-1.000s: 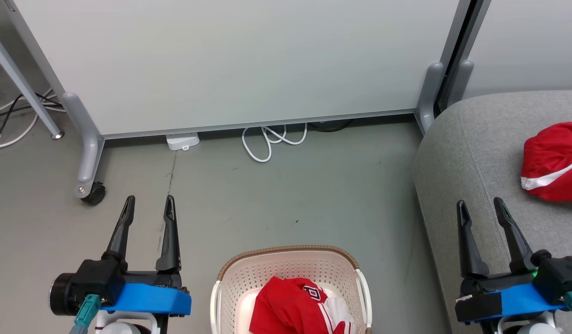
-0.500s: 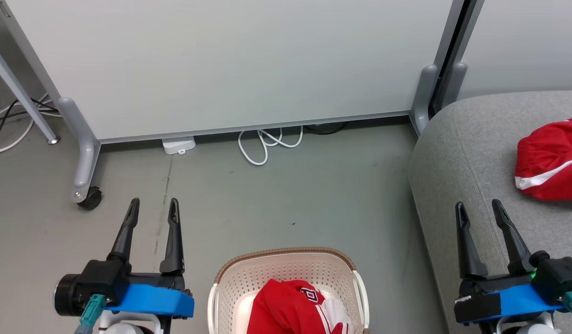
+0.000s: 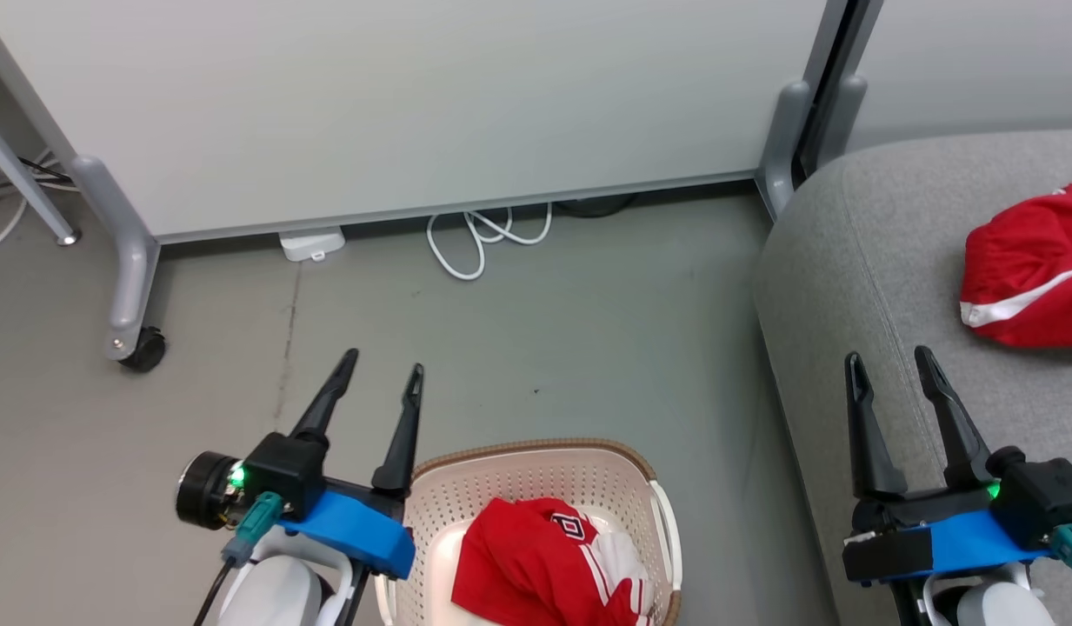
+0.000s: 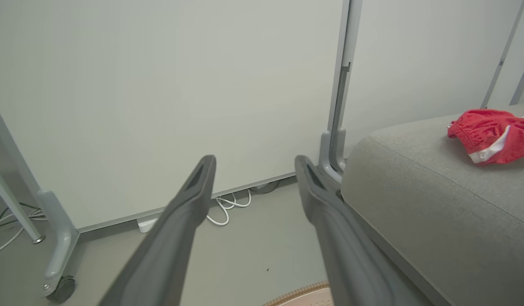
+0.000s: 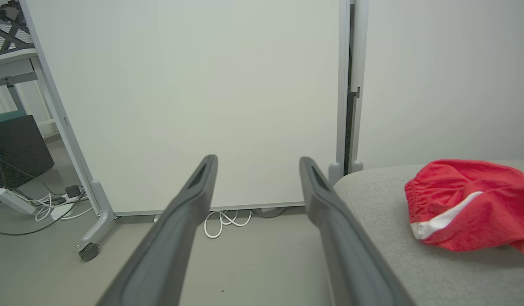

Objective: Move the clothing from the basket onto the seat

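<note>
two empty, spread: left end effector (image 3: 385, 361) beside basket (image 3: 536, 445), right end effector (image 3: 886, 353) near seat (image 3: 848, 261); cable (image 3: 492, 233) beyond.

Basket (image 3: 536, 478) near side cut off below; seat garment (image 3: 1022, 261) clipped right.

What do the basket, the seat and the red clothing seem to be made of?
The basket looks like moulded cream plastic: regular small holes in its wall. Its brown rim looks woven, perhaps plastic as well. The seat seems to be grey woven upholstery fabric: fine weave and a seam. The clothing seems to be soft, thin sports fabric, probably synthetic: it crumples in folds.
</note>
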